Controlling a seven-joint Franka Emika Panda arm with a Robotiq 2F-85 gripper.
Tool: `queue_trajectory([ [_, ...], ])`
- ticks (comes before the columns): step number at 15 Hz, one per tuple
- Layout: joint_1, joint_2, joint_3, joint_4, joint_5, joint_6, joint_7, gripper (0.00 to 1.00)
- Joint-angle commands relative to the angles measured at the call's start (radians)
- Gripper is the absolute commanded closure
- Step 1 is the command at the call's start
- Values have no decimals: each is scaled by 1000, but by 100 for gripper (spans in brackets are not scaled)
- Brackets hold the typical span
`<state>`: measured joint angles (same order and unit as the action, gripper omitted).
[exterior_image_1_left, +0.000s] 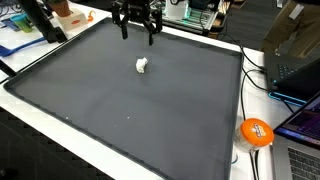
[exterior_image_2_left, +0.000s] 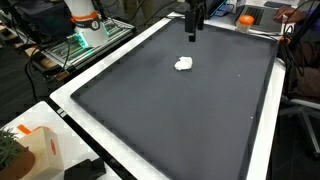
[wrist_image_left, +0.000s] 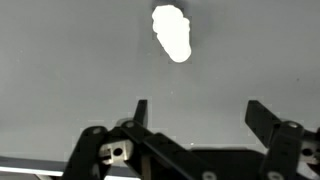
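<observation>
My gripper (exterior_image_1_left: 138, 34) hangs open and empty above the far part of a large dark grey mat (exterior_image_1_left: 110, 110). It also shows in an exterior view (exterior_image_2_left: 192, 33). A small white crumpled object (exterior_image_1_left: 142, 66) lies on the mat, a short way in front of the gripper and apart from it. It shows in both exterior views (exterior_image_2_left: 184, 64). In the wrist view the white object (wrist_image_left: 172, 33) sits at the top of the frame, beyond my spread fingers (wrist_image_left: 200, 115). Nothing is between the fingers.
A clear jar with an orange lid (exterior_image_1_left: 256, 132) lies off the mat's edge near cables and laptops (exterior_image_1_left: 300, 110). A cardboard box (exterior_image_1_left: 290, 35) stands at the back. A white and orange object (exterior_image_2_left: 35, 145) sits by the mat's corner. A rack (exterior_image_2_left: 70, 45) stands beyond.
</observation>
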<state>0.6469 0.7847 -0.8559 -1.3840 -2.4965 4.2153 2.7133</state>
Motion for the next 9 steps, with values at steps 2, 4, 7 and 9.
queue_trajectory([
  [2, 113, 87, -145, 39, 9, 25, 36, 0],
  [4, 148, 116, -185, 54, 16, 25, 36, 0],
  [7, 191, 146, -220, 56, 10, 25, 36, 0],
  [9, 220, 169, -242, 63, 15, 25, 36, 0],
])
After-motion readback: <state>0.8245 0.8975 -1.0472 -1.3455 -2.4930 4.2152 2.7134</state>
